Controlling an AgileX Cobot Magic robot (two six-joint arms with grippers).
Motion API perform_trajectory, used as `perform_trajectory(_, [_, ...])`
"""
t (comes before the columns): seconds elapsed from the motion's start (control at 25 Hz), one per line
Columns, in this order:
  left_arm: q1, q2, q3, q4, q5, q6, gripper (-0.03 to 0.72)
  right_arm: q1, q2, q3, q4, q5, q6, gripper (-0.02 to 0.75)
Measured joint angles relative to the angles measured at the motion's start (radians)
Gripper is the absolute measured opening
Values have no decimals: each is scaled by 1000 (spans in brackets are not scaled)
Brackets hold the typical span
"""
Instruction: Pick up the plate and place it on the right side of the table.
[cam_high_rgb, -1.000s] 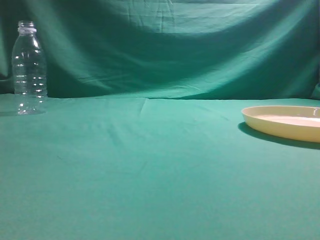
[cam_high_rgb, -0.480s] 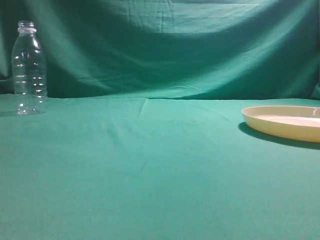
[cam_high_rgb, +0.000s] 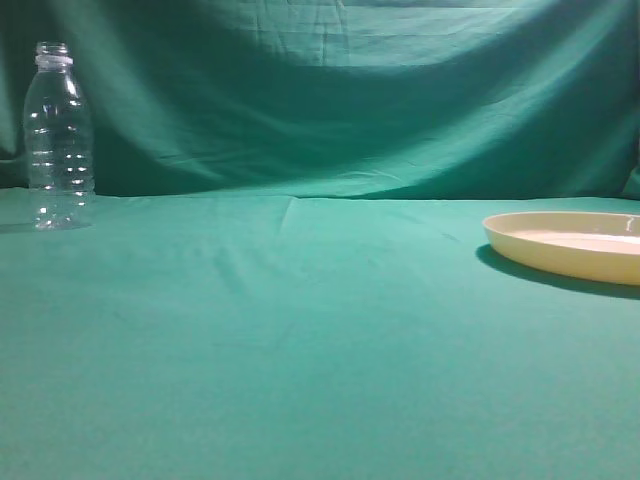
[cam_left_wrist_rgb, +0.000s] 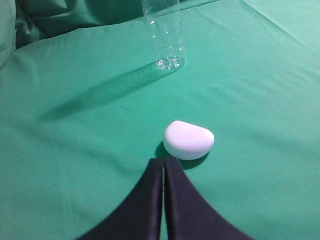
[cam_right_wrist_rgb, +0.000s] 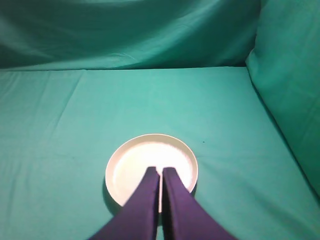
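Left gripper (cam_left_wrist_rgb: 163, 162) fingers pressed together, holding nothing; white rounded object (cam_left_wrist_rgb: 188, 139) just ahead, clear plastic bottle (cam_left_wrist_rgb: 164, 32) farther ahead | right gripper (cam_right_wrist_rgb: 160, 172) closed, empty, above cream-yellow plate (cam_right_wrist_rgb: 131, 167) on teal table (cam_right_wrist_rgb: 60, 120)

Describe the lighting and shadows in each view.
Exterior view: dim and soft, the plate casts a dark shadow to its left. Left wrist view: brighter, the bottle throws a long shadow leftward across the table. Right wrist view: the plate's centre is washed out by glare.
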Motion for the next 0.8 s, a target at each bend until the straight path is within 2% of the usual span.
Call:
perform_trajectory(0.12, [0, 0, 0, 0, 0, 0, 0, 0, -19, 54, -11, -65, -2, 0])
perform_trajectory(0.36, [0, 0, 0, 0, 0, 0, 0, -2, -206, 330, -58, -363, -2, 0])
perform_trajectory(0.56, [0, 0, 0, 0, 0, 0, 0, -2, -347, 594, -83, -457, 6, 0])
perform_trajectory(0.8, [0, 0, 0, 0, 0, 0, 0, -2, -362, 822, -89, -607, 27, 0])
